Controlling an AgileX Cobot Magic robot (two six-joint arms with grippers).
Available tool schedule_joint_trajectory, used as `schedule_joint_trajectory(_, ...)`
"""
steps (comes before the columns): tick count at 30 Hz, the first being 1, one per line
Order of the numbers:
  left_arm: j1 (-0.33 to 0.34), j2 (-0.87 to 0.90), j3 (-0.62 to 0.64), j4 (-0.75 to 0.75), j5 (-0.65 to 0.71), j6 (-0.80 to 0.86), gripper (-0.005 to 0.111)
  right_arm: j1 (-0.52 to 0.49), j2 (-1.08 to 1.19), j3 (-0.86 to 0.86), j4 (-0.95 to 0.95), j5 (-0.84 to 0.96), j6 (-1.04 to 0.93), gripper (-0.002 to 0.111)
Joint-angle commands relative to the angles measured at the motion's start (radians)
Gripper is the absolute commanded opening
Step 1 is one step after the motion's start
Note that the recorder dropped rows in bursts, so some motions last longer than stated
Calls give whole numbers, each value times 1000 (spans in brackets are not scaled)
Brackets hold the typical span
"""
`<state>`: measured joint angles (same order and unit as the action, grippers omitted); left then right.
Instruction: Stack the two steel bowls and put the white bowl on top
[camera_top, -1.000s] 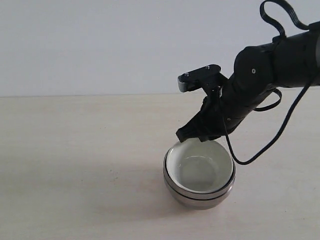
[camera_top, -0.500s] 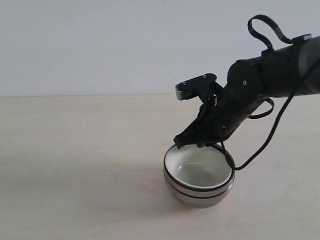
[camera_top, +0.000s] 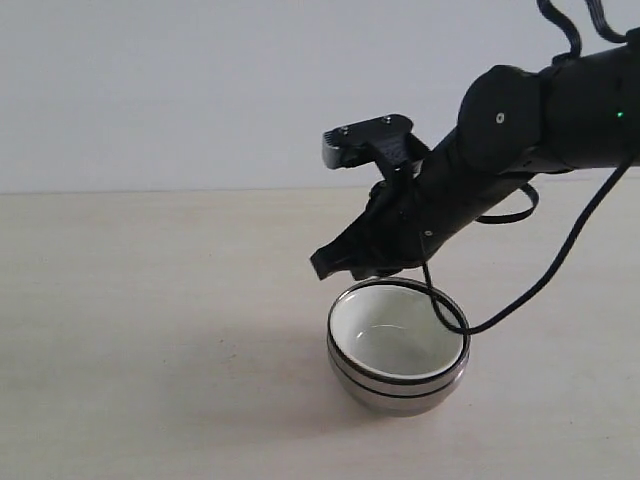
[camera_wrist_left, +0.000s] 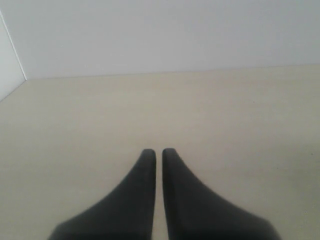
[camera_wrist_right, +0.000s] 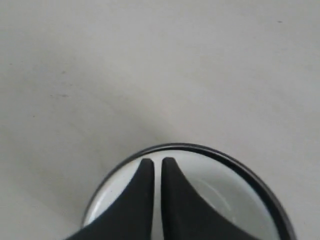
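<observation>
Beige tabletop (camera_top: 150, 350), near front edge: cream-white ceramic bowl (camera_top: 400, 340) nested in stacked shiny steel bowls (camera_top: 400, 390); black right gripper (camera_top: 325, 265) above rim, left gripper (camera_wrist_left: 156, 152) elsewhere, both clenched, empty.

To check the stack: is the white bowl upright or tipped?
Upright: the white bowl sits level, nested in the steel bowls, with its rim facing up.

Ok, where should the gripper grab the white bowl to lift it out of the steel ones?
Probably its rim, straight down from above. The white bowl sits upright, nested in the steel bowls, so its outer wall is hidden; only the rim and open inside show. The right gripper, shut now, would have to open: one finger inside, one outside.
</observation>
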<state>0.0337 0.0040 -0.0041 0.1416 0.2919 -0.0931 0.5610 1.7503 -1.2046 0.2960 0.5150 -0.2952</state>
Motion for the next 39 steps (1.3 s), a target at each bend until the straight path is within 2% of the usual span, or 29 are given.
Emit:
schedule_joint_trajectory(1,4,-4,4,1,1,-8,4,53,22,-4,20,3,-33,0)
schedule_joint_trajectory(12,4,-4,4,1,1,-8,4,67,106,-4,33,66,-23,0)
schedule_joint_trajectory(21,4,-4,4,1,1,-8,4,67,-9,-4,14,98,-29,0)
schedule_joint_trajectory(25,4,-4,4,1,1,-8,4,67,-84,-4,-116,178,14,0)
schedule_joint_trajectory(29,4,-4,4,1,1,-8,4,67,-123,-4,-315,264,197,0)
schedule_joint_trajectory(39,4,-4,4,1,1,-8,4,65,-121,109,-503,181,390,0)
